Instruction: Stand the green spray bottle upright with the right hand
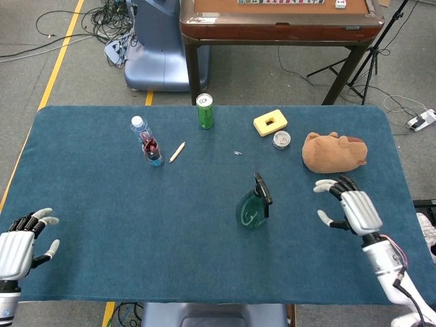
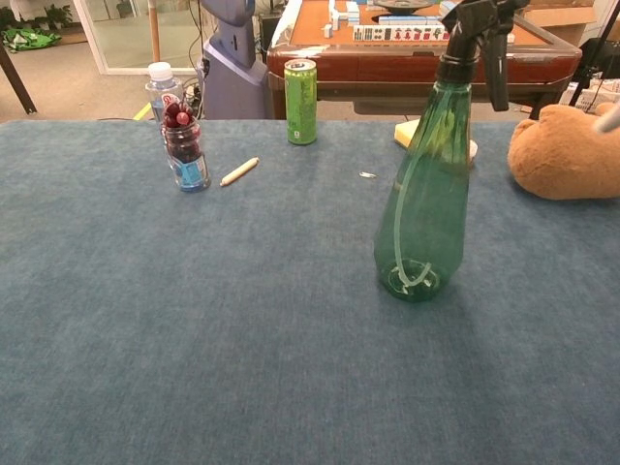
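The green spray bottle stands upright on the blue table, its black trigger head on top; in the chest view the green spray bottle fills the middle right. My right hand hovers well to the right of it, fingers spread, holding nothing and clear of the bottle. In the chest view only a fingertip of it shows at the right edge. My left hand is at the table's near left corner, fingers apart and empty.
A brown plush toy lies just beyond my right hand. Further back are a yellow block, a small round tin, a green can, a small bottle and a pencil-like stick.
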You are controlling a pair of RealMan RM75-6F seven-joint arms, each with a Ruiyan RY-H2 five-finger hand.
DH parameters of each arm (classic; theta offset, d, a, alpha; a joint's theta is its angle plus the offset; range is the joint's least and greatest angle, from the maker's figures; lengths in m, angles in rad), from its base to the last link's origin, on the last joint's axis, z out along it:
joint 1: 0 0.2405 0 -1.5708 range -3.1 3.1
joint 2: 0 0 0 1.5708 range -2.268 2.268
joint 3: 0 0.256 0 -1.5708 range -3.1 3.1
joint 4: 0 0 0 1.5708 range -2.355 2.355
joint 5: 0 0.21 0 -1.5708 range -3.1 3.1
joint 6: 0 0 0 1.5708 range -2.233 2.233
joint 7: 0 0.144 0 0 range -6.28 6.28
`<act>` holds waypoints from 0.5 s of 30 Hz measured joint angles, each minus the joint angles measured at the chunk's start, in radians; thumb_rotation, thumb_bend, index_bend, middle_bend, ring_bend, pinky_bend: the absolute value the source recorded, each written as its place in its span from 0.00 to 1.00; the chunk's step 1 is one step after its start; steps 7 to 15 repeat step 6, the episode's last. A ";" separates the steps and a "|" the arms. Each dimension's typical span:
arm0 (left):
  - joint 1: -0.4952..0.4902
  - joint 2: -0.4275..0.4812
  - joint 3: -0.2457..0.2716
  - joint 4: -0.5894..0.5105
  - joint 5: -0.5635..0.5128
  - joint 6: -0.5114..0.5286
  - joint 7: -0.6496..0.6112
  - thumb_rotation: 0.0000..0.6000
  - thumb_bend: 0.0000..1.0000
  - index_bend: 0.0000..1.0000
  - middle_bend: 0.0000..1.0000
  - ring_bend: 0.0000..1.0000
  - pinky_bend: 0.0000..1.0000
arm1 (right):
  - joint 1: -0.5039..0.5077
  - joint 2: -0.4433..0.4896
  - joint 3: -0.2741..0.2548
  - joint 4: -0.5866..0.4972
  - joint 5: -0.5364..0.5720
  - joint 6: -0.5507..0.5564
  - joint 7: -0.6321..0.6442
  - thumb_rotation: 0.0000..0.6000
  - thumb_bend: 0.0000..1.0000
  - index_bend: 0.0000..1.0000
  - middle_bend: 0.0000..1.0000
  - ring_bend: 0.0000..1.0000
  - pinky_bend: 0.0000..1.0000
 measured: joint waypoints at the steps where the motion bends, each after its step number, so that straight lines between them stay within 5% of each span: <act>1: -0.004 0.000 0.000 -0.001 0.003 -0.002 0.002 1.00 0.33 0.36 0.23 0.21 0.24 | -0.030 0.010 -0.010 -0.016 0.005 0.027 -0.030 1.00 0.32 0.33 0.27 0.17 0.11; 6: -0.016 -0.007 -0.002 -0.004 0.010 -0.011 0.007 1.00 0.33 0.36 0.23 0.21 0.24 | -0.120 0.032 -0.037 -0.050 0.004 0.120 -0.081 1.00 0.32 0.33 0.28 0.17 0.11; 15: -0.016 -0.007 -0.002 -0.004 0.010 -0.011 0.007 1.00 0.33 0.36 0.23 0.21 0.24 | -0.120 0.032 -0.037 -0.050 0.004 0.120 -0.081 1.00 0.32 0.33 0.28 0.17 0.11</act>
